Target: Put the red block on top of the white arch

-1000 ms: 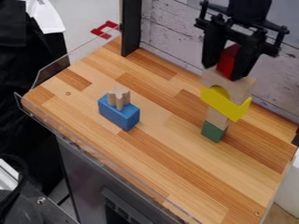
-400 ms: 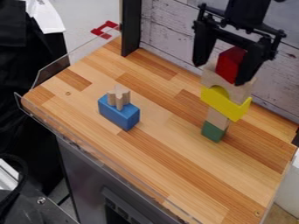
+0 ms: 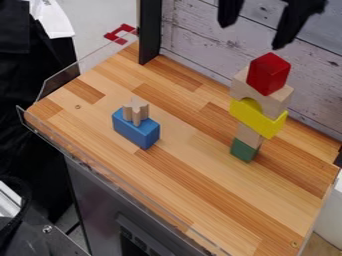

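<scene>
While a blue block (image 3: pixel 135 129) lies on the left part of the wooden surface (image 3: pixel 80 120), bearing a small notched piece of pale wood (image 3: pixel 136 112), a tower rises farther right, built upward from a green block (image 3: pixel 244 150), a plain wooden block (image 3: pixel 248 135) and a yellow piece (image 3: pixel 258 120) to the pale arch (image 3: pixel 273 104). The red block (image 3: pixel 268 74) sits on top of that arch, touching it, and above the tower hangs the black gripper (image 3: pixel 252 36), its fingers spread apart and well clear of the red block.
</scene>
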`<state>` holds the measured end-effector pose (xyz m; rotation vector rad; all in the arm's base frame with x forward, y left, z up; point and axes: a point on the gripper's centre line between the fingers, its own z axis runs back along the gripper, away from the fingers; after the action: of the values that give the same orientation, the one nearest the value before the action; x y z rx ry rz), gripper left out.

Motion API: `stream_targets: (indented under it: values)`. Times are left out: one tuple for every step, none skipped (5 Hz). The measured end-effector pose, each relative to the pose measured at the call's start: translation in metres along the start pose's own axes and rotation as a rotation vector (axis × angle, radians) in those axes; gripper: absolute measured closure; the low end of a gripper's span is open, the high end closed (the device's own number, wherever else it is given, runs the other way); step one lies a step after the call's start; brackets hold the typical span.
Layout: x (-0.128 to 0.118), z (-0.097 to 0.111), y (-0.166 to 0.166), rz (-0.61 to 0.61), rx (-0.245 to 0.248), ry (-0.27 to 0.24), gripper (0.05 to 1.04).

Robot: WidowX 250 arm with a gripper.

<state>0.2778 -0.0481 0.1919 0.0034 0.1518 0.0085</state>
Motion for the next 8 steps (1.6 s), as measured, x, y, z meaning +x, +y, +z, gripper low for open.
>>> stream_targets:
  values:
    - [-0.018,-0.022,0.027,0.081,-0.052,0.061,0.083]
    - [-0.026,-0.064,0.056,0.120,-0.126,0.076,0.083]
    - [-0.025,-0.082,0.070,0.145,-0.113,0.032,0.083]
    - [-0.014,-0.093,0.077,0.135,-0.076,-0.013,0.083]
    - [-0.009,-0.100,0.084,0.155,-0.033,-0.055,0.083]
    - [-0.006,-0.103,0.087,0.209,-0.021,-0.125,0.083]
    - [-0.004,-0.100,0.088,0.231,-0.016,-0.147,0.083]
    - [-0.004,-0.100,0.088,0.233,-0.016,-0.147,0.083]
